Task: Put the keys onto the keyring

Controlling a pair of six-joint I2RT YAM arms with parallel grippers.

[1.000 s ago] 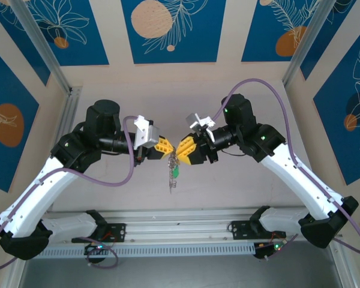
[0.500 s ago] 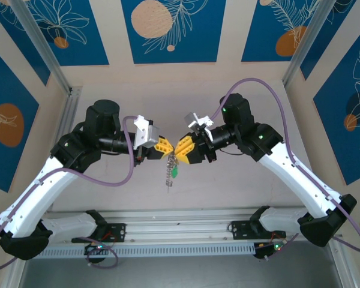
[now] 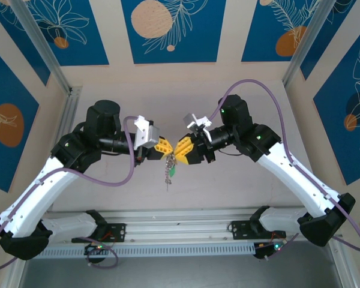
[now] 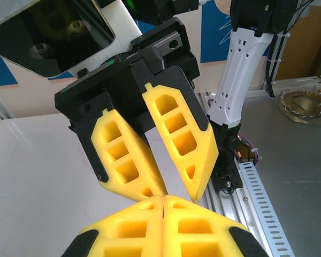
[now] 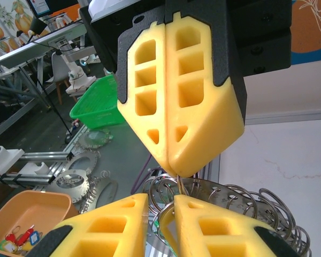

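Plastic, yellow and cut into open cells, forms the wedge-shaped fingers of both end effectors. The left end effector is clenched flat on the top of the keyring, a limp hang of silvery chain loops with a green tag. The right end effector, tip to tip with it, nips a small tan-gold key. Both arms bend inward above the pale counter.

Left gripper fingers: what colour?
Yellow fingers, black-backed; best seen in right wrist view.
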